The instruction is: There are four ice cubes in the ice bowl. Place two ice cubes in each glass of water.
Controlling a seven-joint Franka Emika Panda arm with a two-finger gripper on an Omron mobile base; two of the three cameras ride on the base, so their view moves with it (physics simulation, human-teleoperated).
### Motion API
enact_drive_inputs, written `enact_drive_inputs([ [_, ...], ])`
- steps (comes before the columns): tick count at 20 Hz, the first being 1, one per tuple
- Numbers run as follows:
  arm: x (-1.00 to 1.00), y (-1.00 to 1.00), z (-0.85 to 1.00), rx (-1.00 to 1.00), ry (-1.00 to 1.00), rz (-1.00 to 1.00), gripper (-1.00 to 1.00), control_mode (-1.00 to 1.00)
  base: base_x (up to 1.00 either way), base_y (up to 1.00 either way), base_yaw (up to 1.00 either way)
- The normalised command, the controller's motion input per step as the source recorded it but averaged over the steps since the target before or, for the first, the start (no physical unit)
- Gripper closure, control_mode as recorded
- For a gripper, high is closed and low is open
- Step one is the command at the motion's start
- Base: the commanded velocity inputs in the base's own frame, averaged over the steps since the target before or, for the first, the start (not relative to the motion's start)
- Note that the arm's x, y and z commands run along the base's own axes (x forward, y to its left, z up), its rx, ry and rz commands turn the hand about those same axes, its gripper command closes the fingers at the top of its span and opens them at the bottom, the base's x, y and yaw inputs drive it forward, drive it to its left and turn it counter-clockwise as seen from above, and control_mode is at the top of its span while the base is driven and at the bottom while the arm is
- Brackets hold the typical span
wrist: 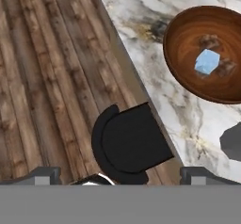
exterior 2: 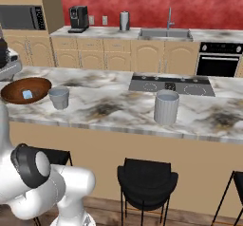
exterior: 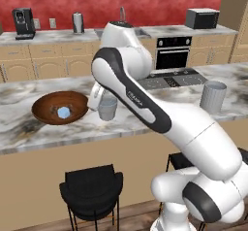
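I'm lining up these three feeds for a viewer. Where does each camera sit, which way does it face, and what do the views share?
Left base view: behind the arm on its left, facing forward and down at the counter; the arm rises from lower right.
Right base view: behind on the right, facing the same counter; white body at lower left.
Hand view: on the hand, facing down past the counter edge to a black stool and wood floor; tool tips at the bottom, open.
Shared: the wooden bowl with ice cubes, in all three.
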Motion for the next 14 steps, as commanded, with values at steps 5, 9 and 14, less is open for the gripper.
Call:
enact_drive_inputs([
  [5,0.35,0.35,-0.08,-0.06,0.08,0.04,-1.00,-1.00,0.00,0.00,0.00],
  [9,0.34,0.37,-0.29,-0.11,0.01,0.03,-1.00,-1.00,0.00,0.00,0.00],
  [14,0.29,0.17,-0.33,-0.10,-0.01,0.03,-1.00,-1.00,0.00,0.00,0.00],
])
